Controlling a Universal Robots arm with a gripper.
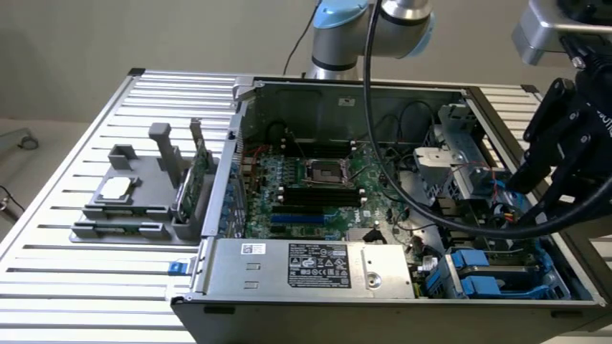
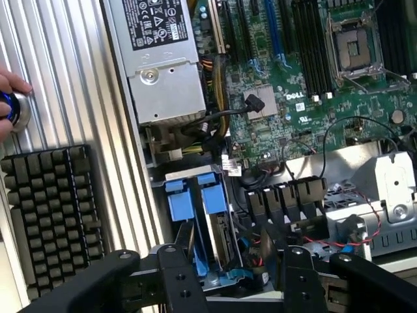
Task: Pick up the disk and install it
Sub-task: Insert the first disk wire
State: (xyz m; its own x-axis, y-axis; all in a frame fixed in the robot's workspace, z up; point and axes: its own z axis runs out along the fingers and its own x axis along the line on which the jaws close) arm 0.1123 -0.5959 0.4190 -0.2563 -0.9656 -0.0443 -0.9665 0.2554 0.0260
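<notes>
Open computer case [image 1: 354,97] lying flat on a slatted metal worktop [image 1: 77,287], seen in the exterior view. Contents of the case: green motherboard [image 1: 316,197] at centre, with bare processor socket [image 1: 320,170]; silver power supply [image 1: 306,266] with printed label along the 6 o'clock wall; drive cage [image 1: 555,287] in the 4 o'clock corner; black cables [image 1: 383,143] draped from 12 o'clock across the board toward the cage. Contents of the drive cage: the disk [image 2: 214,215], standing on edge in its blue carrier and touching the cage rails, with a second blue carrier [image 2: 179,203] just beside it; depth of seating not discernible. Claw [image 2: 231,257] poised over the drive cage, at 3 o'clock in the exterior view, jaws standing apart and clamped on nothing, the disk's carrier visible through the gap between the fingers [image 2: 174,280]. Outside the case, at 9 o'clock: grey fixture [image 1: 96,233] on the worktop, holding a small square silver chip [image 1: 115,188] lying flat and a green circuit card [image 1: 203,172] standing upright in the slot nearest the case wall. In the wrist view, also on the worktop beside the power-supply end of the case: black keyboard [image 2: 55,215] and, near it, a person's hand [image 2: 9,88] resting on a round blue-ringed button [image 2: 14,107].
</notes>
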